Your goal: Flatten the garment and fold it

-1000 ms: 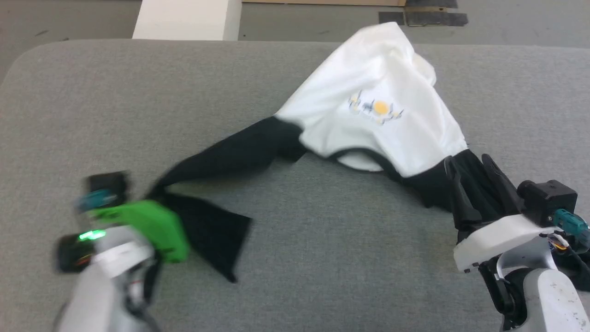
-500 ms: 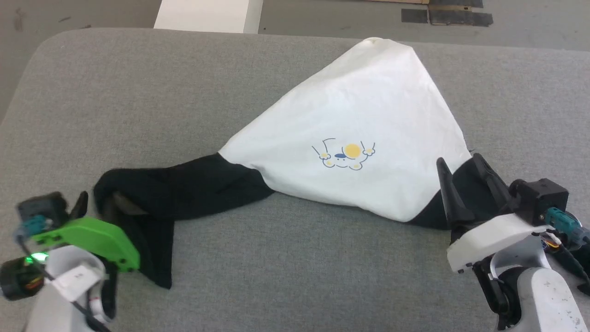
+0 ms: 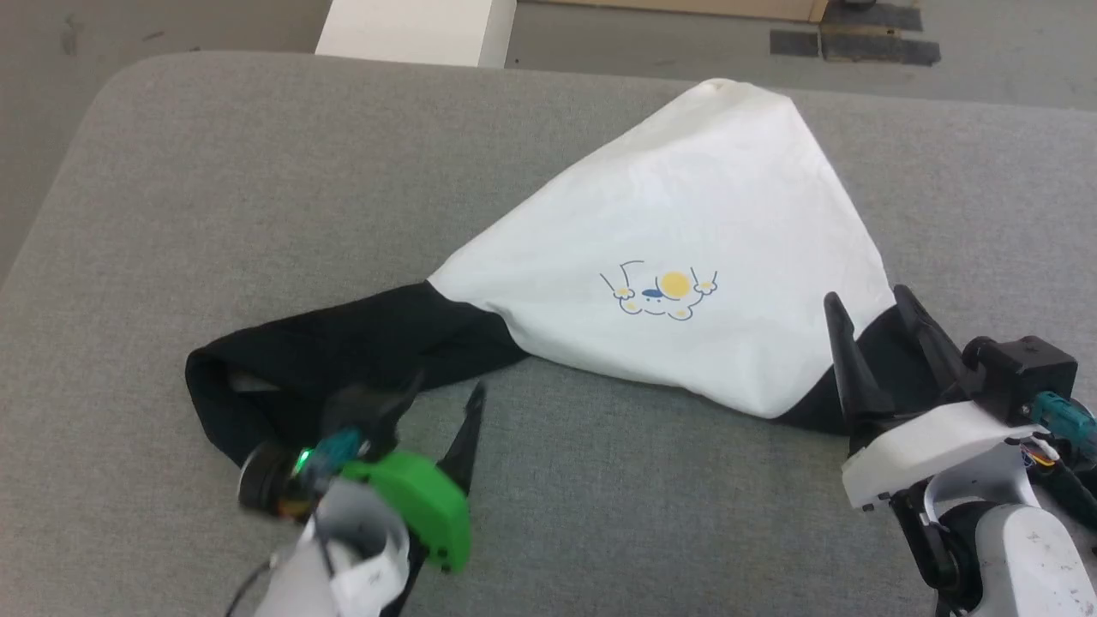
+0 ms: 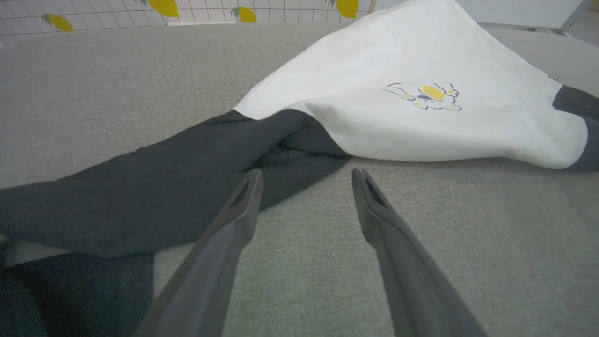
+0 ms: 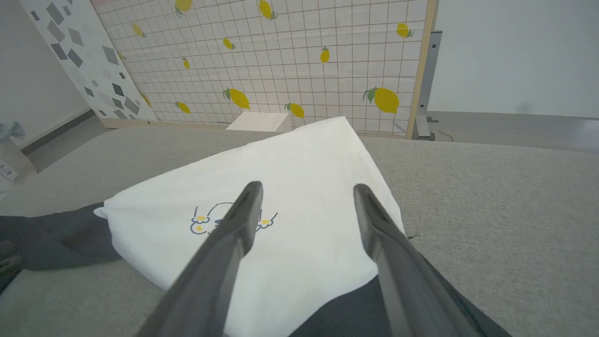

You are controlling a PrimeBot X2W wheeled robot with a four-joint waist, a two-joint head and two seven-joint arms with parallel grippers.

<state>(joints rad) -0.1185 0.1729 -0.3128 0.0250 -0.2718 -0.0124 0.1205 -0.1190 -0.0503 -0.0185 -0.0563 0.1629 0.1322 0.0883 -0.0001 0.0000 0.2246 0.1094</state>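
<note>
The left gripper has its jaws spread and empty, one tip over the edge of a black sleeve; the head view shows it blurred. The right gripper holds its jaws spread above the other sleeve and partly hides it. The garment lies on the desk, graphic upward.
</note>
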